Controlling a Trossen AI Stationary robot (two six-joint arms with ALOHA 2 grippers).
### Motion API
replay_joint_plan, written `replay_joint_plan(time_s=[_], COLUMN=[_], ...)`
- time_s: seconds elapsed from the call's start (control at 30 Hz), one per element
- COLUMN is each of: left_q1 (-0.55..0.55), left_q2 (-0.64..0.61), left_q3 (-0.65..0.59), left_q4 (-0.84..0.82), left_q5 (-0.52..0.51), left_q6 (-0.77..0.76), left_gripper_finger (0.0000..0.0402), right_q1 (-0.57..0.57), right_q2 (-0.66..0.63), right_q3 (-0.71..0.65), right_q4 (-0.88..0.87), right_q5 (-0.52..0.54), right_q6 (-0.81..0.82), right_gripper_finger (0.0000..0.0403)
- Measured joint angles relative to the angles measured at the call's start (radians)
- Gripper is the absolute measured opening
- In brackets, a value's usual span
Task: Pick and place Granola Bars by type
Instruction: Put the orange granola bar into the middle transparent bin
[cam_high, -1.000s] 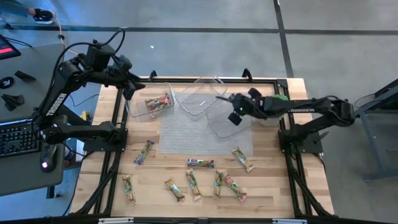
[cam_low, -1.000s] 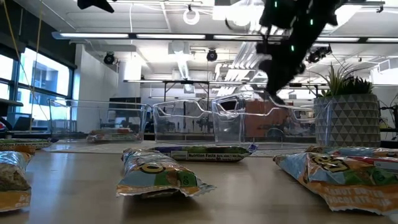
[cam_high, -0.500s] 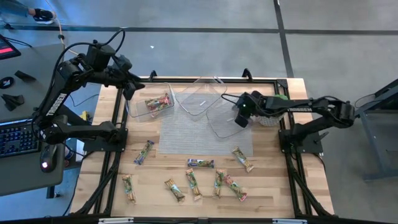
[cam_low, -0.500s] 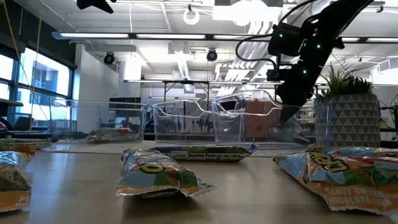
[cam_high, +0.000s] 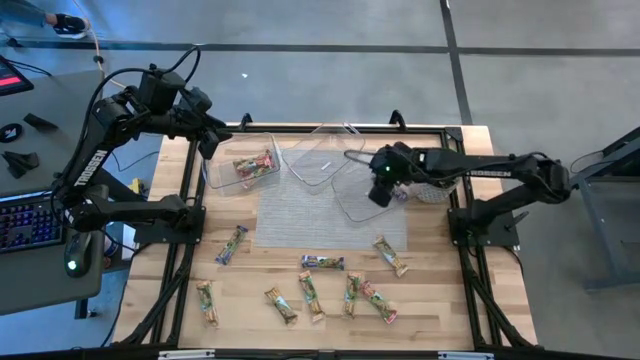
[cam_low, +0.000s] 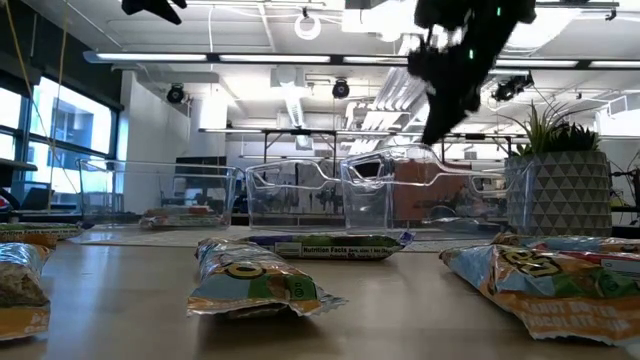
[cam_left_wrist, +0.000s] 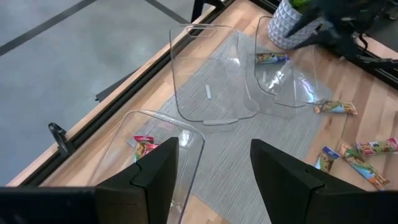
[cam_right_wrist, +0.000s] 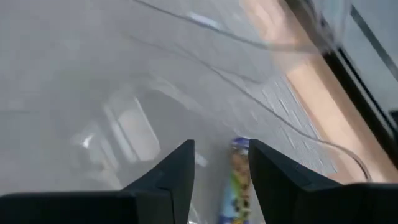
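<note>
My right jaws (cam_high: 380, 187) hang over the right tub (cam_high: 365, 195) near the bench's (cam_high: 440, 310) far right corner, fingers parted a bar's width and empty. A bar (cam_right_wrist: 238, 180) lies in the tub just beyond them, long axis in line with the gap. My left jaws (cam_high: 207, 140) wait open over the far left tub (cam_high: 245, 165).
</note>
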Motion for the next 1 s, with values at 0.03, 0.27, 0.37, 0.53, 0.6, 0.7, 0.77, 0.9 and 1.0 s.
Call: replay_joint_plan(time_s=[0.03, 0.27, 0.37, 0.53, 0.6, 0.7, 0.77, 0.9, 1.0], left_q1=[0.000, 0.000, 0.000, 0.000, 0.000, 0.000, 0.000, 0.000, 0.000], left_q2=[0.000, 0.000, 0.000, 0.000, 0.000, 0.000, 0.000, 0.000, 0.000], left_q3=[0.000, 0.000, 0.000, 0.000, 0.000, 0.000, 0.000, 0.000, 0.000], left_q4=[0.000, -0.003, -0.003, -0.004, -0.007, -0.009, -0.009, -0.009, -0.008], left_q5=[0.000, 0.011, 0.020, 0.029, 0.035, 0.056, 0.064, 0.063, 0.064], left_q6=[0.000, 0.000, 0.000, 0.000, 0.000, -0.001, -0.002, -0.004, -0.005], left_gripper_finger=[0.0195, 0.0195, 0.0195, 0.0195, 0.0195, 0.0195, 0.0195, 0.0195, 0.0195], right_q1=[0.036, 0.297, 0.393, 0.525, 0.571, 0.629, 0.663, 0.714, 0.731], right_q2=[0.000, -0.001, -0.001, 0.003, 0.006, 0.007, 0.007, 0.007, 0.007], right_q3=[0.029, 0.156, 0.151, 0.093, 0.062, -0.008, -0.063, -0.185, -0.259], right_q4=[-0.032, -0.188, -0.194, -0.200, -0.193, -0.158, -0.108, 0.013, 0.107], right_q5=[0.021, 0.088, 0.073, 0.020, 0.001, -0.049, -0.081, -0.120, -0.144], right_q6=[0.015, 0.202, 0.279, 0.452, 0.533, 0.660, 0.735, 0.832, 0.876], right_gripper_finger=[0.0134, 0.0134, 0.0134, 0.0134, 0.0134, 0.0134, 0.0134, 0.0134, 0.0134])
